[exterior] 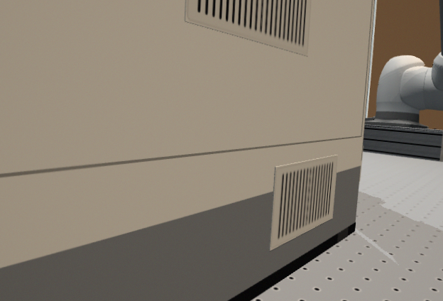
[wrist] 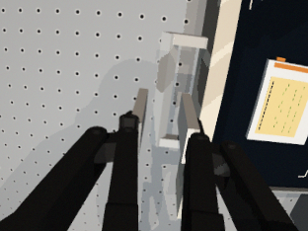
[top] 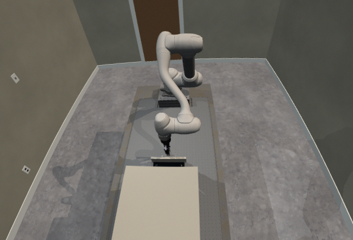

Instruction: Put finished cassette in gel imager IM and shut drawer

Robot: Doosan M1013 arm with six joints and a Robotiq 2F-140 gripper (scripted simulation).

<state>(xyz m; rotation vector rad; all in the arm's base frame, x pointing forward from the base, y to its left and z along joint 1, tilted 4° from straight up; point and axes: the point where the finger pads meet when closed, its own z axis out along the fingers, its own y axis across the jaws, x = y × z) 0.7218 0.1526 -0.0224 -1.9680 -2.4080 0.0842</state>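
Observation:
The beige gel imager IM [top: 159, 203] [exterior: 143, 94] stands in front of me with its drawer [top: 168, 158] [wrist: 224, 47] pulled partly out. The cassette FINISHED [wrist: 283, 103], pale yellow with an orange end strip, lies flat on the dark glass [wrist: 240, 80] between white corner marks [wrist: 256, 1]. Its long sides run along the drawer front. My gripper [top: 166, 150] [wrist: 163, 105] hangs just outside the drawer front, over the pale handle [wrist: 181, 43]. Its fingers are narrowed with a small gap and grip nothing.
The perforated deck [wrist: 66, 60] [exterior: 393, 255] stretches out to the left of the drawer in the wrist view. The arm's base [exterior: 400, 126] stands at the far end of the deck. The imager's body fills the near half of the deck.

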